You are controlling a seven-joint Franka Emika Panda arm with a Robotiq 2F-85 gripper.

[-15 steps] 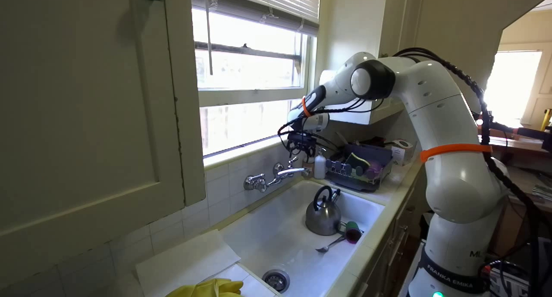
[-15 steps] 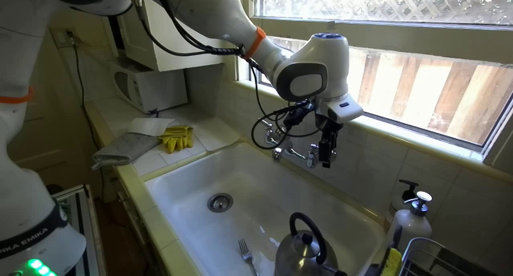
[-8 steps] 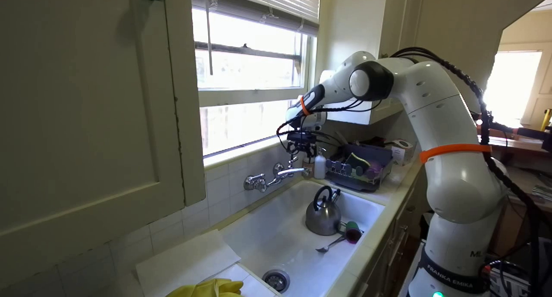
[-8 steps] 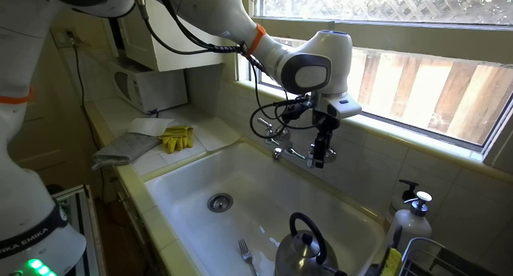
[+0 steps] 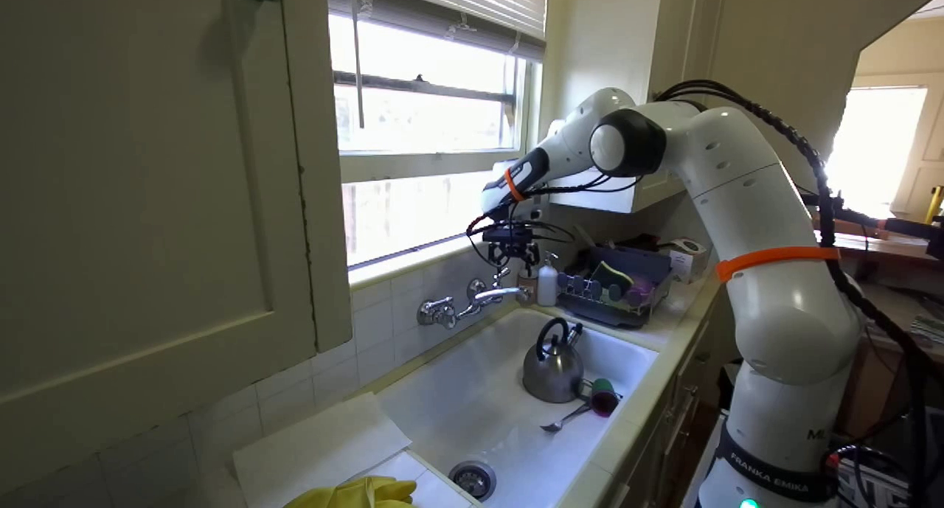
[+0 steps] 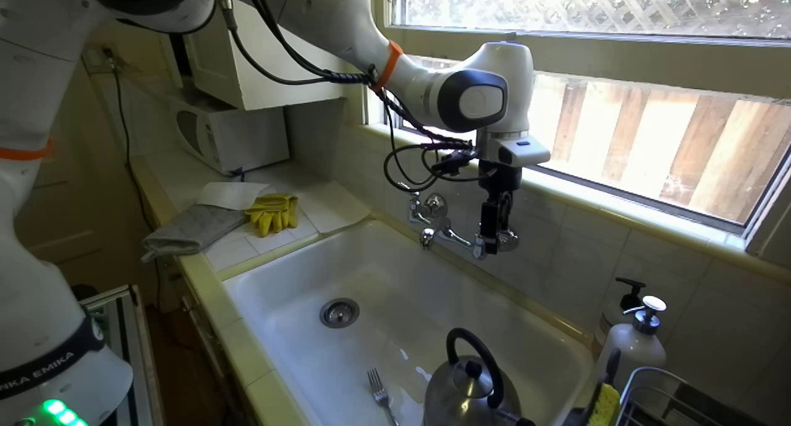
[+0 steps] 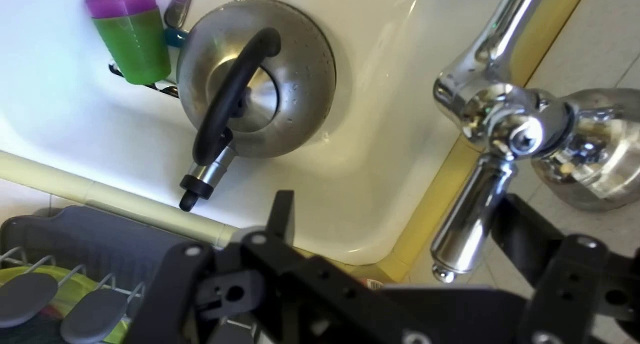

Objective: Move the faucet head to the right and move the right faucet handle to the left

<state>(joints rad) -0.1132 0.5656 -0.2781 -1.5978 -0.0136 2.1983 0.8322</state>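
the gripper [image 7: 397,209] has its fingers spread wide, and in the wrist view the right handle [image 7: 472,216] lies between them. one finger [image 7: 283,216] is well apart at the handle's nine o'clock; the other is just beside it at three, and i cannot tell if they touch. the handle points from its hub [image 7: 515,134] toward seven. crowding it there, a chrome pipe [image 7: 508,29] leaves the hub toward one, a round flange [image 7: 600,154] sits at two, and the tiled wall [image 7: 605,39] lies past both.

the spout [image 5: 498,293] shows in an exterior view at the handle's six o'clock and points to three, its tip in line with a brown bottle [image 5: 528,279].

in the wrist view the kettle [image 7: 305,99] sits in the sink [image 7: 372,199] at the handle's ten, its black grip [image 7: 226,100] arched over the top. a green cup [image 7: 135,47], purple at the rim, is beside it, between the kettle's nine and ten. a grey rack [image 7: 95,234] stands at the handle's nine, partly covered by the gripper.

in an exterior view a fork [image 6: 379,389] lies at the kettle's nine, the drain [image 6: 340,313] at its ten, and a white bottle [image 6: 630,352] stands at the gripper's four. black cables [image 6: 346,78] loop between the gripper's ten and eleven, and the gripper hides part of the flange.
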